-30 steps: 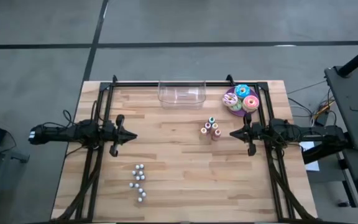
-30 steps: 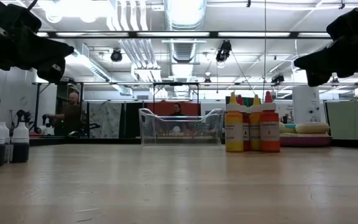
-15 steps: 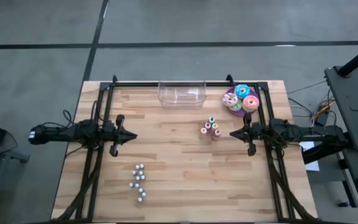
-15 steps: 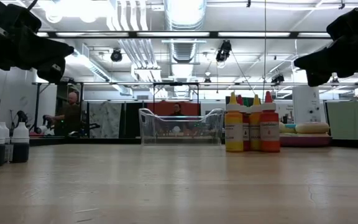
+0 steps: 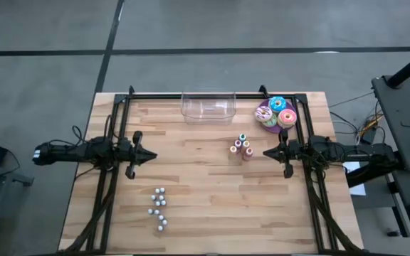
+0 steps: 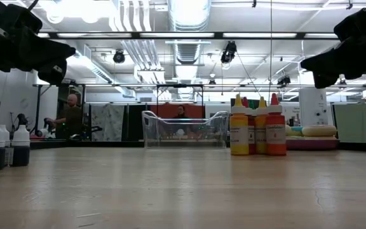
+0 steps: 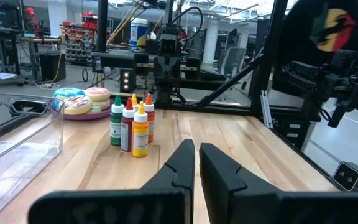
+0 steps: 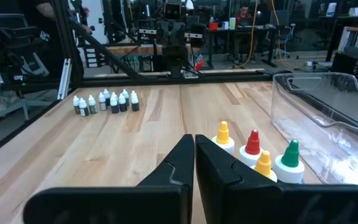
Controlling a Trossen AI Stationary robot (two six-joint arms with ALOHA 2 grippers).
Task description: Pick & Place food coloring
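Observation:
The food coloring (image 5: 241, 146) is a tight cluster of several small bottles with pointed green, red, yellow and orange caps. They stand upright on their bases on the wooden table, right of centre, and also show in the low view (image 6: 256, 130) and both wrist views (image 7: 132, 124) (image 8: 257, 152). My right gripper (image 5: 265, 153) hovers level just right of them, shut and holding nothing. My left gripper (image 5: 155, 155) hovers level at the table's left side, shut and holding nothing, pointing toward the bottles from far off.
A clear plastic bin (image 5: 208, 107) stands at the far edge, in the middle. A purple plate of frosted doughnuts (image 5: 276, 114) sits far right. Several tiny white-capped bottles (image 5: 159, 208) stand near the front left. Black frame rails (image 5: 212, 94) run along the table's far edge and both sides.

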